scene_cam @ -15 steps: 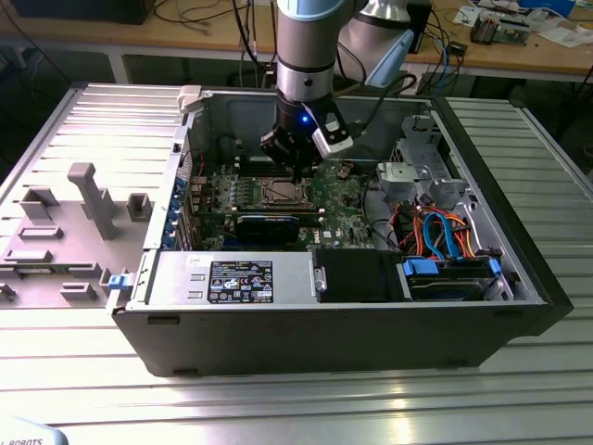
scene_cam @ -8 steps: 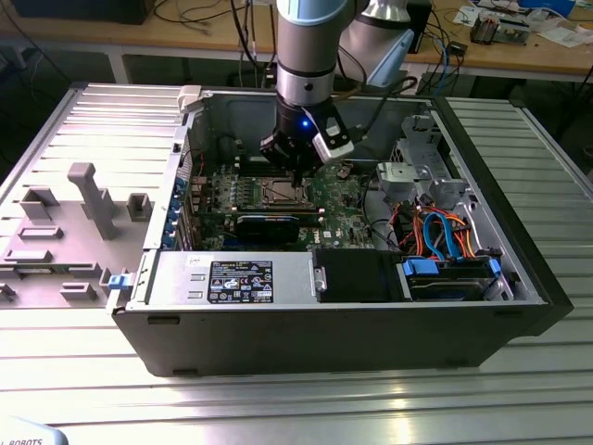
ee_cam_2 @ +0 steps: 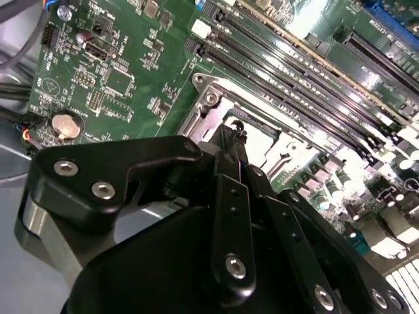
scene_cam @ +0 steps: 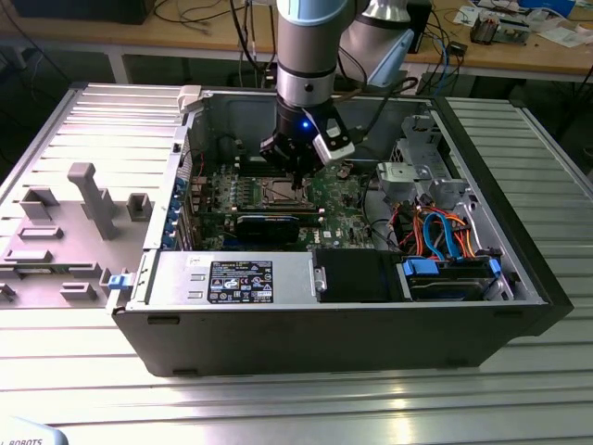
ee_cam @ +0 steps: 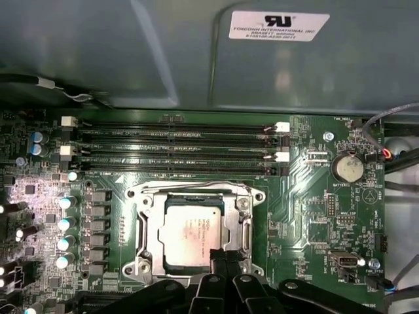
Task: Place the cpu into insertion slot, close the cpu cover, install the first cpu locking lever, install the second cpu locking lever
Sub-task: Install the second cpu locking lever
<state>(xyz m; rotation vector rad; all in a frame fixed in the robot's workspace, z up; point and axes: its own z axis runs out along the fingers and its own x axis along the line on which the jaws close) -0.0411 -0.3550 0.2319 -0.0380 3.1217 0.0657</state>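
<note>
Open black computer case (scene_cam: 352, 324) on a slatted metal table (scene_cam: 278, 399): green motherboard (scene_cam: 278, 199) inside, gripper (scene_cam: 298, 176) lowered over its insertion slot (scene_cam: 280, 193), grey fixture tray (scene_cam: 65, 232) at the exterior view's left.

A white rectangular sticker (ee_cam: 279, 26) with black print sits on the grey metal case wall. A black label (scene_cam: 241, 281) with white print lies on the silvery power-supply box. Fine print marks the silvery-grey square cpu (ee_cam: 190, 239) and the green motherboard (ee_cam: 314, 196).
</note>
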